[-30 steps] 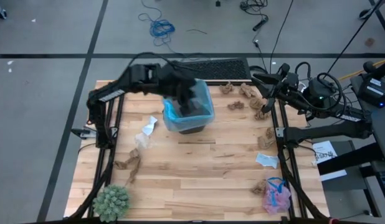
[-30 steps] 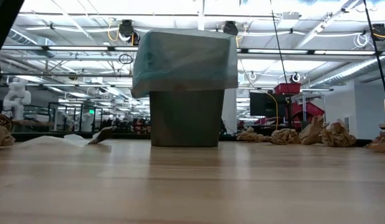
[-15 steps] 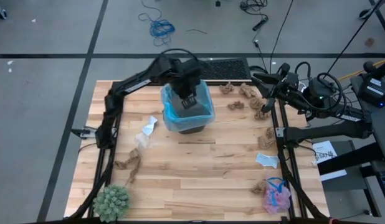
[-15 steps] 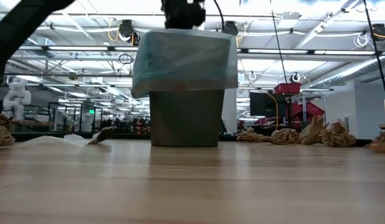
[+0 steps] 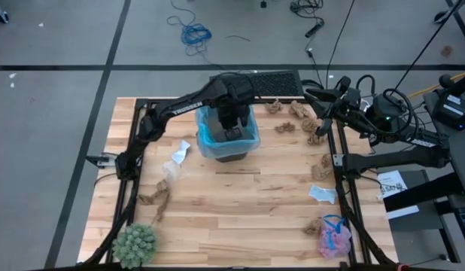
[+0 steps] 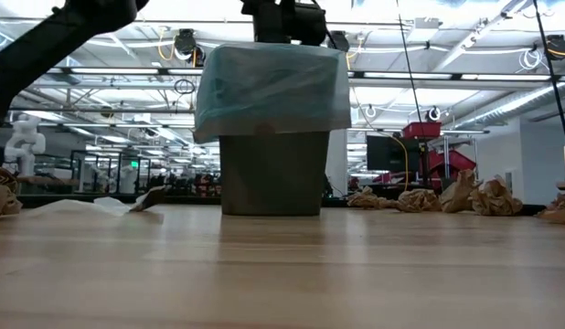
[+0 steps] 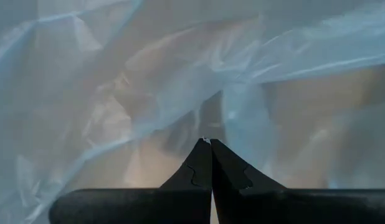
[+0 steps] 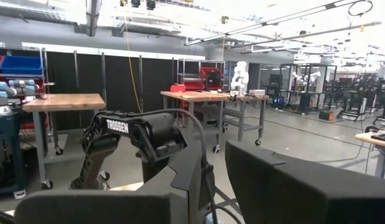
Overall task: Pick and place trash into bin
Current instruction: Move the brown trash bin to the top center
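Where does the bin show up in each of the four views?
High view: the bin sits at the table's far middle, under the left arm's wrist.
Low view: bin centre frame, blue bag draped over it.
Left wrist view: only its blue liner fills the picture.
Right wrist view: not in it.
Shared landmark: the blue bag.

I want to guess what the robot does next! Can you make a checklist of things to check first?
1. Left claw over the bin: ok.
2. Left claw shut, with nothing seen between its fingertips: ok, its tips meet.
3. Bin upright on the table: ok.
4. Trash left to pick: not ok, brown paper wads, white paper bits and the pink mesh puff lie out.
5. Right claw open or shut: partly open; right arm waits at the table's right edge.
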### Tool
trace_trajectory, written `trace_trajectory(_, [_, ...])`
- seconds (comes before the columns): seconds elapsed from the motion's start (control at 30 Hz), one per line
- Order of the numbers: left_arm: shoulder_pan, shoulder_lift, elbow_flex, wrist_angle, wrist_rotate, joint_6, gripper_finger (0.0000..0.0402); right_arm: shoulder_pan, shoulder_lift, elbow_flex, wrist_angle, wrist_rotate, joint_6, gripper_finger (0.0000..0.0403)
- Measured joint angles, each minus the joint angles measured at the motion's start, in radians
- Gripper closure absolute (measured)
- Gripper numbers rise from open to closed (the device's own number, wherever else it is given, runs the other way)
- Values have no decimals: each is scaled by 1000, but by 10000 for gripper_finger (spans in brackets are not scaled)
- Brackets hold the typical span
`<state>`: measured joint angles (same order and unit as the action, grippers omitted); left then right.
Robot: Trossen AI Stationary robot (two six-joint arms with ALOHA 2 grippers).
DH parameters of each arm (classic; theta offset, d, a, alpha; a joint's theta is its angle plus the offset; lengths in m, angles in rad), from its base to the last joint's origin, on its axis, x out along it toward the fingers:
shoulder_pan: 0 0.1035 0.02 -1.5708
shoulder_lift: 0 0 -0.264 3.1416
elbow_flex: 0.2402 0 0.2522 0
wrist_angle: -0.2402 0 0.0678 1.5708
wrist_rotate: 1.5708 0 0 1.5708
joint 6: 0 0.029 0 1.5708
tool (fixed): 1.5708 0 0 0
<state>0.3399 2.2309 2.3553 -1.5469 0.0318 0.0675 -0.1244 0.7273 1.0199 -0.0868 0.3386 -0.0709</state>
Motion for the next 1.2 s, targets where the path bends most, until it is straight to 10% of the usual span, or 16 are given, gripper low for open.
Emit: trace_trajectory(1.2, [-63, -63, -3, 147, -64, -142, 402, 0, -1, 2, 0, 0, -24, 334])
